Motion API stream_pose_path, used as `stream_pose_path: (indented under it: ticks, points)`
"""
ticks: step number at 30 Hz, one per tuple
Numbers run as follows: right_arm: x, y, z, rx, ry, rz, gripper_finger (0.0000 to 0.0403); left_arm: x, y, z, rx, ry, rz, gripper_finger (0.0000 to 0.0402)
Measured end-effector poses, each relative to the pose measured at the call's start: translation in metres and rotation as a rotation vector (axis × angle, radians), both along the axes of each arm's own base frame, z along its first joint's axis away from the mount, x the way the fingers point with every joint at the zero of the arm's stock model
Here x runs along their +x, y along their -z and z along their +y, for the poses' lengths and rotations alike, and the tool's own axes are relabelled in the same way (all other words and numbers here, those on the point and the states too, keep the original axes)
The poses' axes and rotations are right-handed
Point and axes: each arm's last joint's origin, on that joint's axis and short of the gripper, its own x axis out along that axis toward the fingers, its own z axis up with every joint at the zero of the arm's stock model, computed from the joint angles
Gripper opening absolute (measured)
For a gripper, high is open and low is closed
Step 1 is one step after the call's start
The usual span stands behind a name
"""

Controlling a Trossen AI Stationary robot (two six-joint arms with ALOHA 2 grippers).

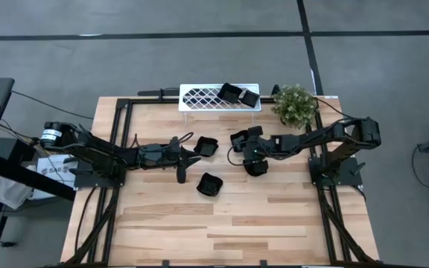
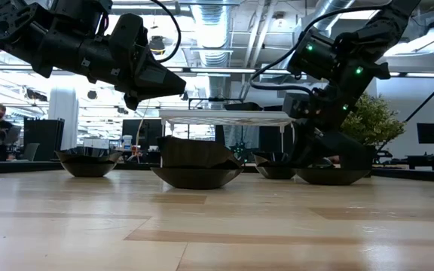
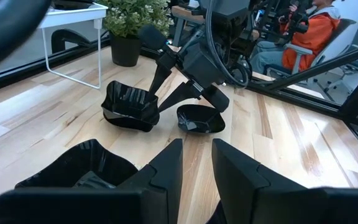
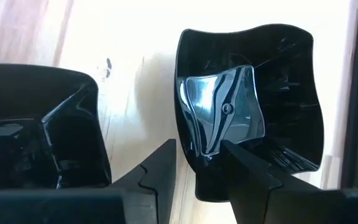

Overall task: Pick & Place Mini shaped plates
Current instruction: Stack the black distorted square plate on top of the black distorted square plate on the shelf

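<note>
Right jaws: apart, straddling one wall of a dish; one finger inside the bowl, one outside; not seen clamped.
Right gripper [image 1: 246, 140]: low over the desk, in front of the rack, toward the plant side.
Straddled dish [image 4: 253, 106]: glossy black, wavy-rimmed, resting on the desk at the right gripper.
Neighbouring dish [image 1: 256, 167]: black, just beside the right gripper, on its near side.
Left jaws: apart, nothing between them.
Left gripper [image 1: 192, 154]: raised above the desk near its centre, pointing toward the right arm.
Dish at left gripper [image 1: 207, 146]: black, squarish, on the desk just beside the left fingertips.
Front dish [image 1: 210, 184]: black, alone on the desk, nearer the front edge than the others.
Racked dishes [image 1: 237, 94]: two black dishes side by side on top of the rack, at its plant end.
Rack [image 1: 199, 97]: white lattice, on legs, at the rear edge of the desk.
Plant [image 1: 295, 104]: green, potted, rear corner, beside the rack.
Desk [image 1: 274, 223]: light wood boards, black frame rails at both sides.
Background: person in an orange top [image 3: 306, 31], seated beyond the desk.
</note>
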Motion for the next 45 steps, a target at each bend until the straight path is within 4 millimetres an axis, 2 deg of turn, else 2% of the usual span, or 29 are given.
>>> stream_pose_path:
  ticks: [6, 17, 24, 45]
  points:
    - [0.000, 0.000, 0.001, -0.031, 0.018, 0.004, 0.0118, 0.000, 0.000, 0.000, 0.000, 0.000, 0.000, 0.0088]
    - [0.001, -0.001, 0.014, -0.063, -0.017, 0.008, 0.0118, 0.000, 0.000, 0.000, 0.000, 0.000, 0.000, 0.0088]
    - [0.002, -0.001, 0.014, -0.080, -0.010, 0.006, 0.0115, 0.000, 0.000, 0.000, -0.007, -0.002, -0.002, 0.0088]
    - [0.001, -0.001, 0.010, -0.081, -0.004, 0.011, 0.0003, 0.000, 0.000, -0.004, -0.008, 0.014, -0.006, 0.0088]
